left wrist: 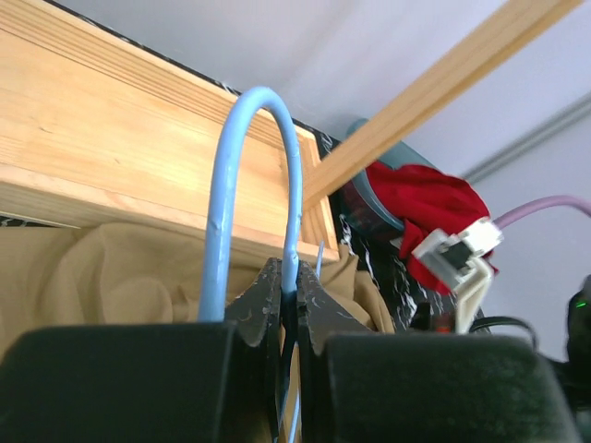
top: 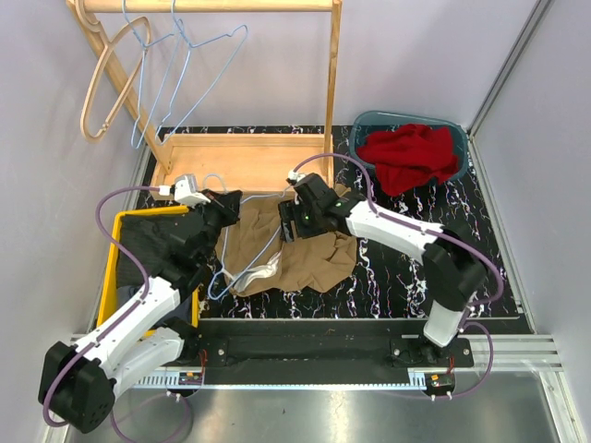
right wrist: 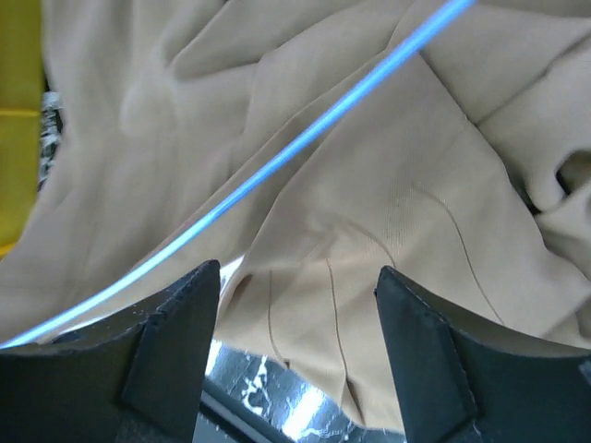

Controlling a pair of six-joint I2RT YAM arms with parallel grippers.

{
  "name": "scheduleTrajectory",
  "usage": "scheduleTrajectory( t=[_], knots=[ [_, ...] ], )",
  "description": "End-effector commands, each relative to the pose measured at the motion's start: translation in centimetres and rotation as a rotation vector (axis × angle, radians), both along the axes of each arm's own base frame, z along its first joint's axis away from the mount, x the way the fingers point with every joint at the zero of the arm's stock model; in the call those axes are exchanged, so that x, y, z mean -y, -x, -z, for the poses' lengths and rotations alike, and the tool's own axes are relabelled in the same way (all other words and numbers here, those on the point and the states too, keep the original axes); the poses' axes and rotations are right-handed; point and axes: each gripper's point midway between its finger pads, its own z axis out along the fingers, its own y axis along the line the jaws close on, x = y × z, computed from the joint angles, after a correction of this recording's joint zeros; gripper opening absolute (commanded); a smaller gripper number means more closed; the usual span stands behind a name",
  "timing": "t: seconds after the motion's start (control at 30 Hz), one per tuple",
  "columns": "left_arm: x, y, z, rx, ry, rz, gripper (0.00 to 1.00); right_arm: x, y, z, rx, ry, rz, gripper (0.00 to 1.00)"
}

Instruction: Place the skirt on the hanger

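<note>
The tan skirt (top: 305,258) lies crumpled on the dark marbled table. A light blue wire hanger (top: 224,275) rests across it, one arm running over the cloth. My left gripper (top: 224,210) is at the skirt's left edge. In the left wrist view this left gripper (left wrist: 288,277) is shut on the hanger's neck, with the hook (left wrist: 231,175) arching up above the fingers. My right gripper (top: 294,221) hovers over the skirt's upper part. In the right wrist view the right gripper (right wrist: 300,286) is open with the skirt (right wrist: 388,194) below it, and the hanger wire (right wrist: 277,161) crosses over the skirt ahead of its fingers.
A wooden clothes rack (top: 245,159) stands behind the skirt, with blue wire hangers (top: 189,65) and a wooden hanger (top: 103,88) on its rail. A teal basket (top: 397,117) holding red cloth (top: 411,157) sits back right. A yellow bin (top: 113,268) with dark cloth is at the left.
</note>
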Motion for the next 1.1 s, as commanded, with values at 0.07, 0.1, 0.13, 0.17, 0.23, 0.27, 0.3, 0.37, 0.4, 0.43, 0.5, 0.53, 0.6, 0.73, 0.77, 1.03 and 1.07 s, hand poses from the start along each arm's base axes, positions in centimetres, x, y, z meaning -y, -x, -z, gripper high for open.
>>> scheduleTrajectory(
  t=[0.07,0.1,0.13,0.17,0.23,0.27,0.3,0.37,0.4,0.43,0.5,0.53,0.6,0.73,0.77,1.03,1.07],
  knots=[
    [-2.1,-0.6,-2.3,0.079,0.014,-0.188,0.0,-2.2,-2.4,-0.2,0.058,0.028,0.039,0.72],
    [-2.3,-0.7,-2.2,0.075,0.007,-0.204,0.0,-2.1,-2.9,0.0,0.07,0.043,0.052,0.72],
    [-2.1,-0.6,-2.0,0.072,-0.002,-0.201,0.0,-2.2,-3.3,0.2,0.075,0.056,0.062,0.7],
    [-1.9,-0.6,-1.9,0.07,-0.006,-0.199,0.0,-2.2,-3.4,0.6,0.077,0.07,0.063,0.68],
    [-1.7,-0.6,-1.6,0.063,-0.015,-0.194,0.0,-1.6,-3.8,1.5,0.079,0.122,0.088,0.64],
    [-1.6,-0.6,-1.4,0.058,-0.02,-0.193,0.0,-1.2,-3.9,1.9,0.077,0.143,0.097,0.6],
    [-1.5,-0.6,-1.4,0.057,-0.022,-0.19,0.0,-0.5,-4.0,2.2,0.084,0.172,0.115,0.57],
    [-1.4,-0.5,-1.1,0.052,-0.033,-0.183,0.0,0.6,-3.3,2.8,0.079,0.204,0.118,0.42],
    [-1.2,-0.5,-1.1,0.053,-0.036,-0.176,0.0,1.2,-3.3,2.3,0.095,0.21,0.135,0.36],
    [-1.2,-0.4,-1.0,0.053,-0.042,-0.172,0.0,2.1,-2.8,3.1,0.086,0.235,0.144,0.3],
    [-1.1,-0.1,-1.0,0.063,-0.05,-0.154,0.0,3.2,-2.5,2.9,0.101,0.255,0.164,0.14],
    [-1.1,0.0,-1.0,0.064,-0.058,-0.153,0.0,4.1,-1.9,3.9,0.088,0.283,0.17,0.09],
    [-1.1,0.4,-1.3,0.079,-0.058,-0.135,0.0,5.3,-1.3,4.5,0.079,0.308,0.179,0.0],
    [-0.6,1.4,-2.2,0.117,-0.069,-0.076,0.0,6.6,-0.5,5.0,0.067,0.322,0.213,0.0],
    [-0.3,1.6,-2.1,0.117,-0.077,-0.053,0.0,6.8,-0.4,5.0,0.07,0.326,0.223,0.0],
    [1.0,2.5,-2.4,0.13,-0.086,0.04,0.0,7.4,-0.3,5.3,0.065,0.32,0.272,0.06],
    [1.2,2.5,-2.5,0.132,-0.083,0.049,0.0,7.3,-0.3,5.0,0.068,0.309,0.273,0.18]
  ],
)
